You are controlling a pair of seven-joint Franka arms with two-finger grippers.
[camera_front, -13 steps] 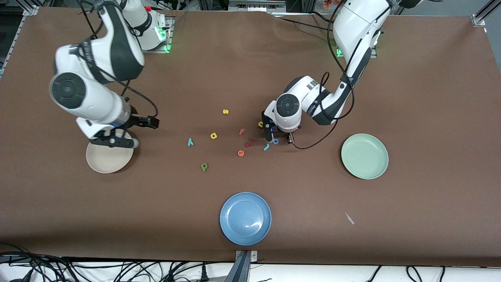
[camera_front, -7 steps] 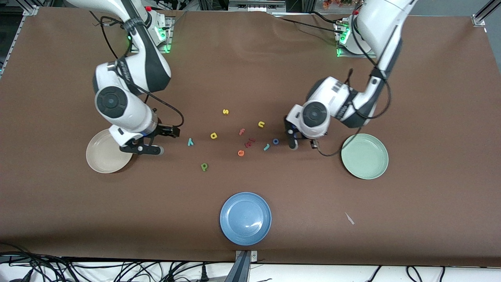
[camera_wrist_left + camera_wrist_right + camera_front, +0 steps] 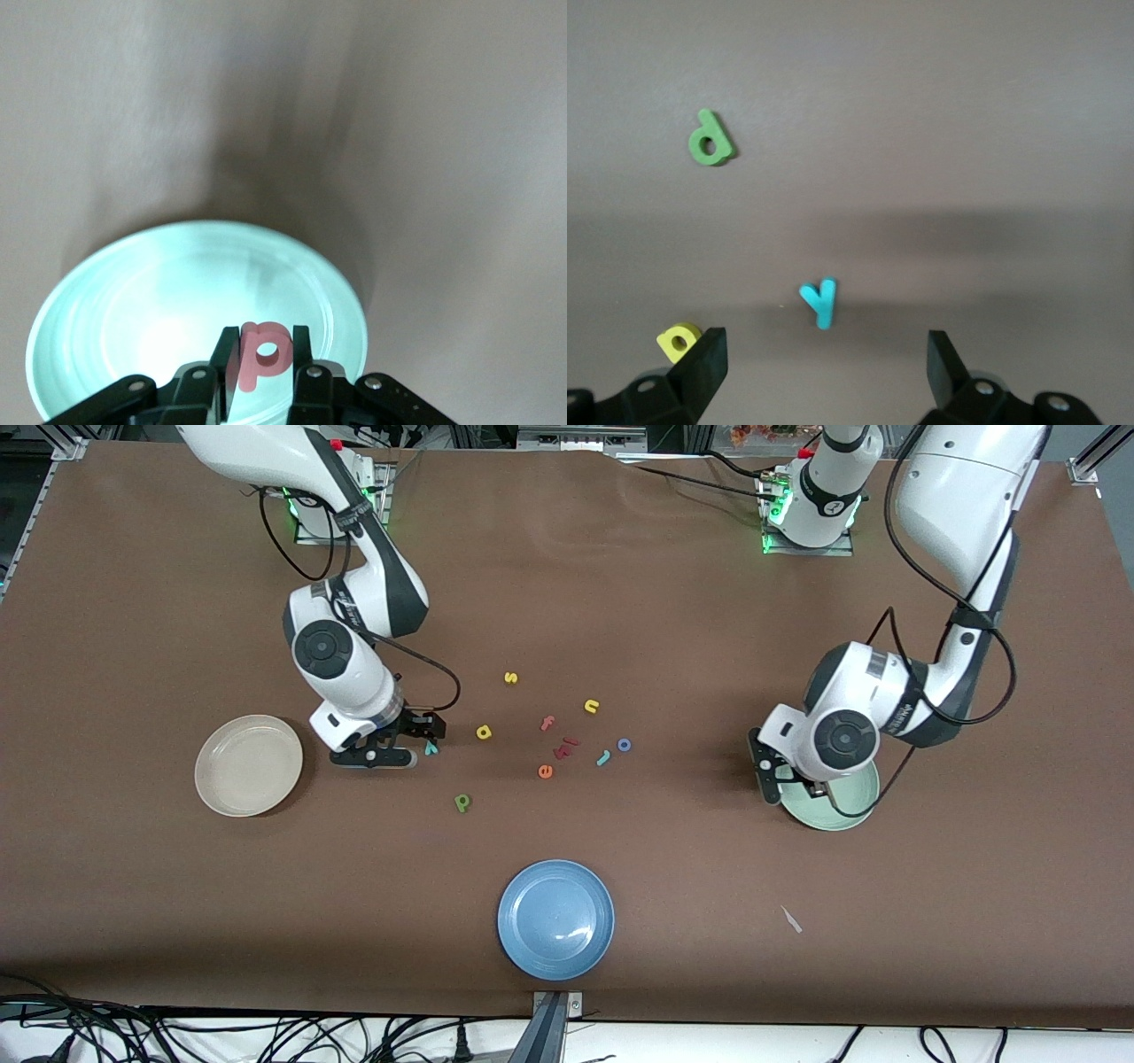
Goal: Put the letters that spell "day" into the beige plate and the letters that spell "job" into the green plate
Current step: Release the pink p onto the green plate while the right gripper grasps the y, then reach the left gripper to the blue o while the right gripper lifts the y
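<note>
In the left wrist view my left gripper [image 3: 265,335] is shut on the salmon-red b [image 3: 250,367], held above the green plate [image 3: 159,301]. From the front, this left gripper [image 3: 784,788] hangs over the green plate's [image 3: 855,804] rim. The right gripper [image 3: 403,742] is open and low beside the teal y [image 3: 431,748]. Seen from the right wrist, the y [image 3: 819,301] lies just ahead of that open gripper [image 3: 824,345], with the green d [image 3: 709,142] and yellow a [image 3: 678,341] nearby. The beige plate [image 3: 213,779] holds nothing. The teal j [image 3: 603,758] and blue o [image 3: 625,744] lie mid-table.
A blue plate [image 3: 555,919] sits near the front edge. Loose letters mid-table: yellow s [image 3: 510,677], yellow n [image 3: 592,706], salmon f [image 3: 547,723], orange e [image 3: 545,771] and a dark red piece [image 3: 564,747]. A small white scrap [image 3: 791,919] lies nearer the camera than the green plate.
The left arm swung from the letter cluster to over the green plate, staying shut. The right arm moved from over the beige plate to the teal y, staying open.
</note>
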